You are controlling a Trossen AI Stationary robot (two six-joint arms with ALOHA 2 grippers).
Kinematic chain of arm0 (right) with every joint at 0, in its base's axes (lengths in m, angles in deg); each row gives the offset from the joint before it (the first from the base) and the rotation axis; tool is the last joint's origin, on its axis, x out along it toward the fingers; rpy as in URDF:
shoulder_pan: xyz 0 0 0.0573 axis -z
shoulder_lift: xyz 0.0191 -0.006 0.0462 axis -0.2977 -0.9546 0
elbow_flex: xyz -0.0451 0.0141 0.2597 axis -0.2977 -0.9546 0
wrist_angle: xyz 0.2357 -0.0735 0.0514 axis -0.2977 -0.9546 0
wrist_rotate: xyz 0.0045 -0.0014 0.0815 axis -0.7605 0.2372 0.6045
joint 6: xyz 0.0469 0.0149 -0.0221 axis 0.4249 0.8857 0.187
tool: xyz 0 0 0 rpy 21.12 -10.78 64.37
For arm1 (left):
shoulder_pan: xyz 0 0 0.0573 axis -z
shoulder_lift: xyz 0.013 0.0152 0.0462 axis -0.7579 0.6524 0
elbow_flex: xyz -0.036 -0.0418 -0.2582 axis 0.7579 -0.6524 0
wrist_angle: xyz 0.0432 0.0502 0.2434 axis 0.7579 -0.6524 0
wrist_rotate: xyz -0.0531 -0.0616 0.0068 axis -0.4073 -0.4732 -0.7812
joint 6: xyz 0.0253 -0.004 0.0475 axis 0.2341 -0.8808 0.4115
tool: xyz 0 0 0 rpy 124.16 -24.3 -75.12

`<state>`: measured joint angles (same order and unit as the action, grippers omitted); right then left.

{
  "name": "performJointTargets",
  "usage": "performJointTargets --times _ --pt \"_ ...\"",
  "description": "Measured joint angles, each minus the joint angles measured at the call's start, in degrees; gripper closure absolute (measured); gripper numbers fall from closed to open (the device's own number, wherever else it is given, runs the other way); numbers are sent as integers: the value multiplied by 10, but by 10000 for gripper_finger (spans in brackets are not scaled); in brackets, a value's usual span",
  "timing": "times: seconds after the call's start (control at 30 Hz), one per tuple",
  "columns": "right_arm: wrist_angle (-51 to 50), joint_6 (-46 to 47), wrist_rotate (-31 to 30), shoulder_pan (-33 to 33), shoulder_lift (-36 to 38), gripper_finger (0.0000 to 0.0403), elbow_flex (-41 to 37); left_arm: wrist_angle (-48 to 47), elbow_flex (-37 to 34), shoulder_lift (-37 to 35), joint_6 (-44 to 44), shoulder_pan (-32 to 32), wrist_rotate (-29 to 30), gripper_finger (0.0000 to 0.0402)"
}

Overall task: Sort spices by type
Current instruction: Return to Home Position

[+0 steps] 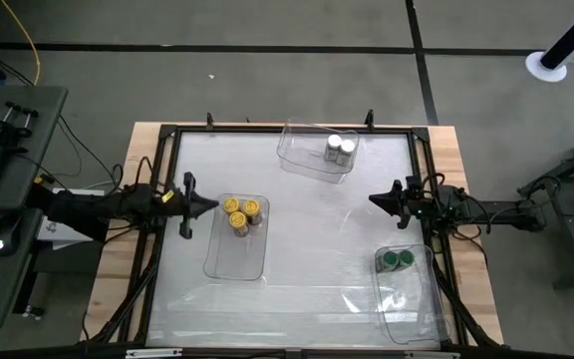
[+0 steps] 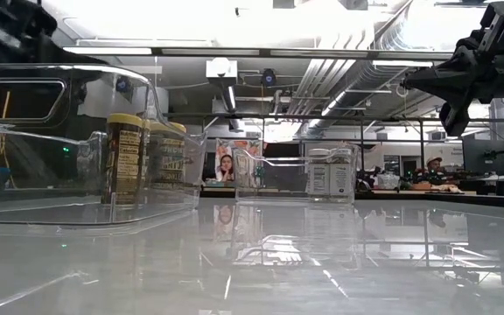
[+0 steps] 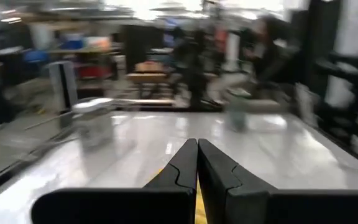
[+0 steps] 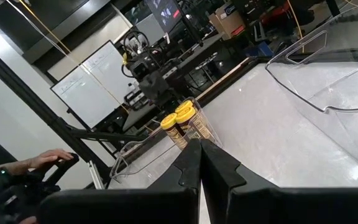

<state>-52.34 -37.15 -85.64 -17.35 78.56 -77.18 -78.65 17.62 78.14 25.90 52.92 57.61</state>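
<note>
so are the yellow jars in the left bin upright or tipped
Upright: from above the three yellow jars show round lids inside the bin, and the low view shows them standing vertical.

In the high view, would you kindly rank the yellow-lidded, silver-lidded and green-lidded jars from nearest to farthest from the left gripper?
From the left gripper:
1. Yellow-lidded jars, right beside it, on the left.
2. Silver-lidded jars, upper middle of the view.
3. Green-lidded jars, lower right.
</note>
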Motion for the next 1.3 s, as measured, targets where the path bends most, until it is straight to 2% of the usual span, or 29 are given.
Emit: performJointTargets --times 0.1,0.17,1.3 --pt "0 0 0 0 0 402 0 -10 0 0 20 -2 -60 401" --pt "0 0 0 0 0 402 0 -11 0 0 16 -2 -72 401" --pt "0 -1 0 0 0 402 0 -10 0 2 6 -2 -69 401"
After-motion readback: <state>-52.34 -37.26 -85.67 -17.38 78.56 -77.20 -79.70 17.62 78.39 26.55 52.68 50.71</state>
